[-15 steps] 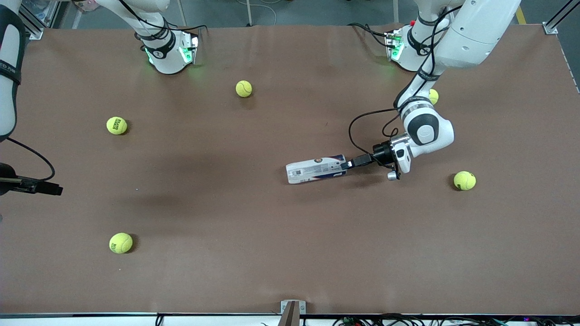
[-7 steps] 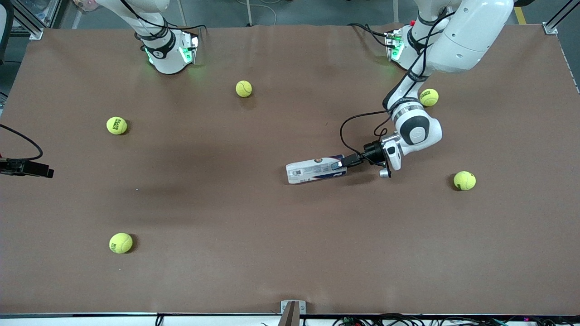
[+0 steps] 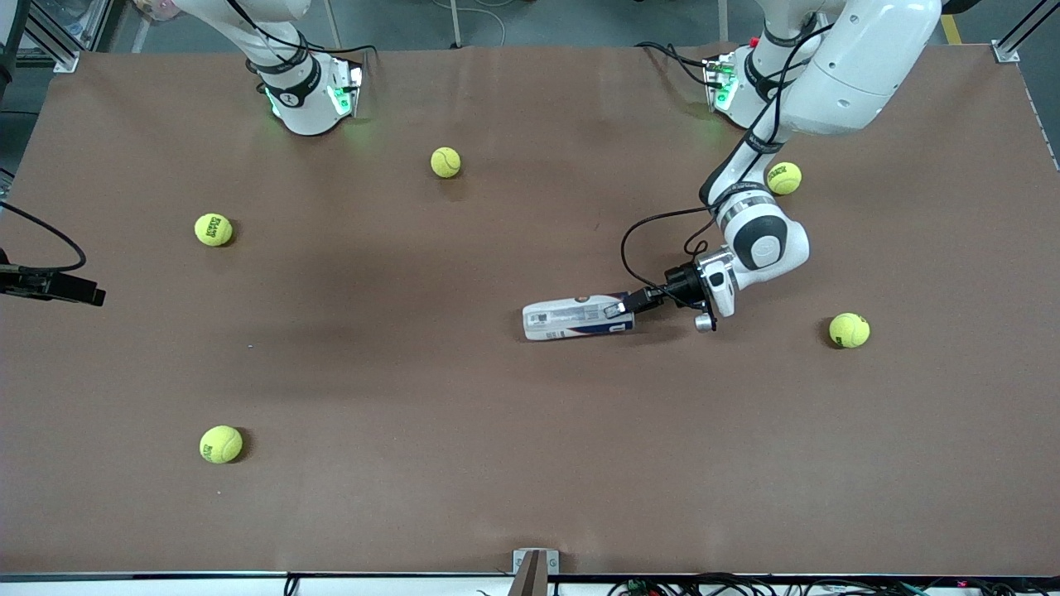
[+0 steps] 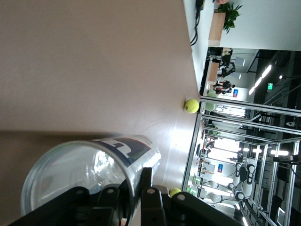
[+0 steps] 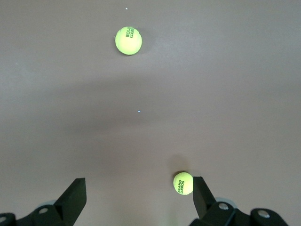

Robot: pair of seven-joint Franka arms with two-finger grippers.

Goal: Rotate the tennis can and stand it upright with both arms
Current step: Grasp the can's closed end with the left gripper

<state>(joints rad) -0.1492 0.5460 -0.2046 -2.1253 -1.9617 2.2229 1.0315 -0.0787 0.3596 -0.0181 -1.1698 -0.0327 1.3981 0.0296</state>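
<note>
The can [image 3: 577,319] lies on its side on the table [image 3: 464,463], near the middle and toward the left arm's end. Its open end faces the left arm. Its label is white and navy with small print too fine to read; in the left wrist view a large white letter shows on the navy band.

The left claw [image 3: 619,308] is at the can's open rim. In the left wrist view [image 4: 134,200] its fingers [image 4: 147,188] pinch the clear wall, one inside the mouth and one outside.

The right claw [image 5: 138,197] hangs over the table's edge at the right arm's end, its fingers spread wide with nothing between them. The right arm is rising.

Five balls lie scattered on the table. In the right wrist view two of them read "ROLAND GARROS": one [image 5: 128,40] and another [image 5: 183,182] close by a fingertip.
</note>
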